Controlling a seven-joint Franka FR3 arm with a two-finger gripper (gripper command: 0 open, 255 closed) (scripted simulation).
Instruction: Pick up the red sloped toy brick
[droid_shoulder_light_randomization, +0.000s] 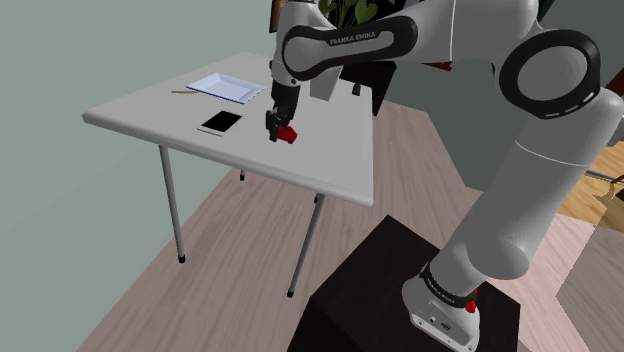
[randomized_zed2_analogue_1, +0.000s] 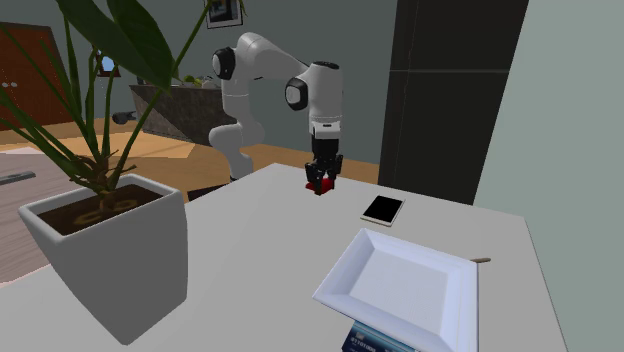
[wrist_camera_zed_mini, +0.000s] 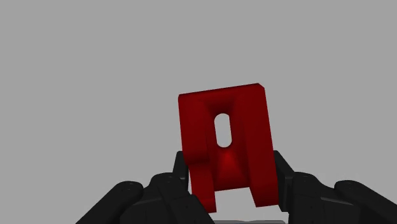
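The red sloped toy brick (wrist_camera_zed_mini: 226, 143) sits between my two black fingers (wrist_camera_zed_mini: 180, 168), which press on both of its sides. My gripper (wrist_camera_zed_mini: 230, 170) is shut on it. In the shoulder view the gripper (droid_shoulder_light_randomization: 272, 127) points down at the white table (droid_shoulder_light_randomization: 320, 165), with the brick (droid_shoulder_light_randomization: 289, 133) at its tips near the table's right part. In the second exterior view the gripper (randomized_zed2_analogue_1: 320, 176) holds the brick (randomized_zed2_analogue_1: 319, 186) at the table's far edge. Whether the brick rests on the surface or hangs just above it I cannot tell.
A phone (droid_shoulder_light_randomization: 221, 122) lies close to the brick on the shoulder view's left. Further back lie a white square plate (droid_shoulder_light_randomization: 226, 87) and a thin stick (droid_shoulder_light_randomization: 182, 91). A potted plant (randomized_zed2_analogue_1: 110, 250) stands at the table's other end. The stand (droid_shoulder_light_randomization: 400, 300) is below.
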